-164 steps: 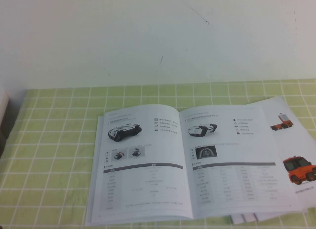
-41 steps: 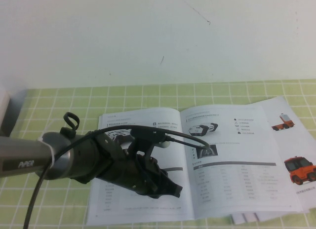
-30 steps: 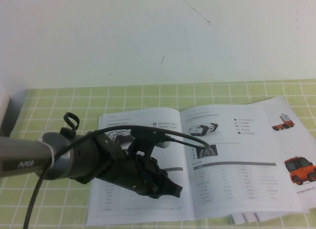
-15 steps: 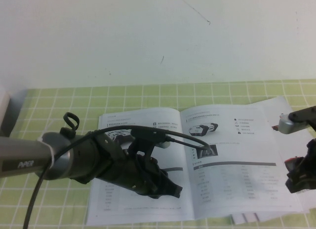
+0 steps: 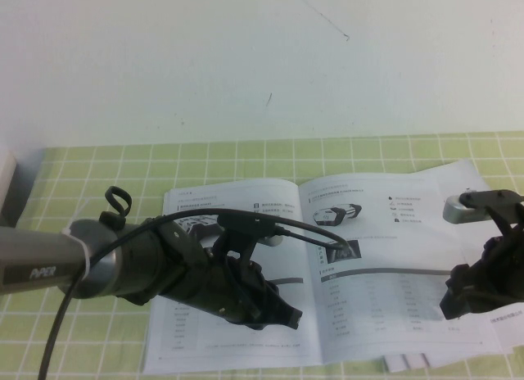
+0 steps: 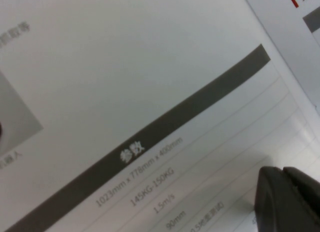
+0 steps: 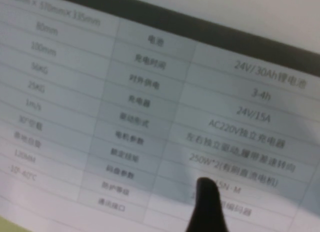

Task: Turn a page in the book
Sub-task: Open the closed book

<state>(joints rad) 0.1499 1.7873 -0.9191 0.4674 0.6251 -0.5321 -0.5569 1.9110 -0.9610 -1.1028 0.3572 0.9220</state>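
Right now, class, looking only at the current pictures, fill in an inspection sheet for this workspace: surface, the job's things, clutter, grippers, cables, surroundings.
Surface: green checked tablecloth, flat.
Job's things: the book lies open; the right-hand page lies flat, not lifted.
Clutter: white sheets with orange trucks stick out from under the book on the robot's right.
Grippers: left gripper over the lower part of the book's left-hand page near the spine; right gripper over the right-hand page's outer edge, one dark tip showing over the table print in the right wrist view.
Cables: black cable arches over the left arm.
Surroundings: plain white wall behind.
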